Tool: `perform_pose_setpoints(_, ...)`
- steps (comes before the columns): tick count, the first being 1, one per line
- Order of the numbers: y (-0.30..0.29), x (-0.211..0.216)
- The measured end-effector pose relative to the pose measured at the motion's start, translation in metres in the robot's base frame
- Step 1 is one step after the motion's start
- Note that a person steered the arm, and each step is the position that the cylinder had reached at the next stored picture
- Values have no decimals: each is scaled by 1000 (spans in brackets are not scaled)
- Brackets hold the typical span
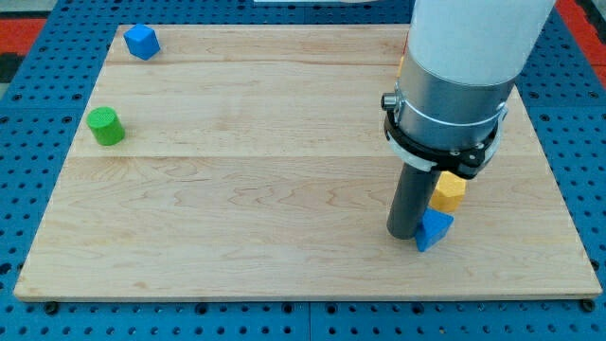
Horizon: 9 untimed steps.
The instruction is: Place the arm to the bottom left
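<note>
My tip (405,233) rests on the wooden board (237,189) at the view's lower right. A blue triangular block (435,229) lies right beside the tip on its right, touching or nearly touching. A yellow block (449,191) sits just above the blue one, partly hidden behind the rod. A green cylinder (106,126) stands near the board's left edge. A blue block (141,42) sits at the board's top left corner. The arm's wide white and grey body hides part of the board's upper right.
The board lies on a blue perforated table (28,142). A sliver of an orange thing (401,62) shows at the arm body's left side, mostly hidden.
</note>
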State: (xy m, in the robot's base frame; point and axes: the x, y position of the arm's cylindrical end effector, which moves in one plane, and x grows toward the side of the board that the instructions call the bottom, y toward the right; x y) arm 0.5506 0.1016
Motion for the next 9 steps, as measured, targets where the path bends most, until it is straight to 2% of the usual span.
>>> perform_pose_setpoints(2, 0, 0)
perform_pose_setpoints(3, -71, 1)
perform_pose_setpoints(4, -174, 2)
perform_pose_setpoints(5, -224, 2)
perform_pose_setpoints(9, -260, 2)
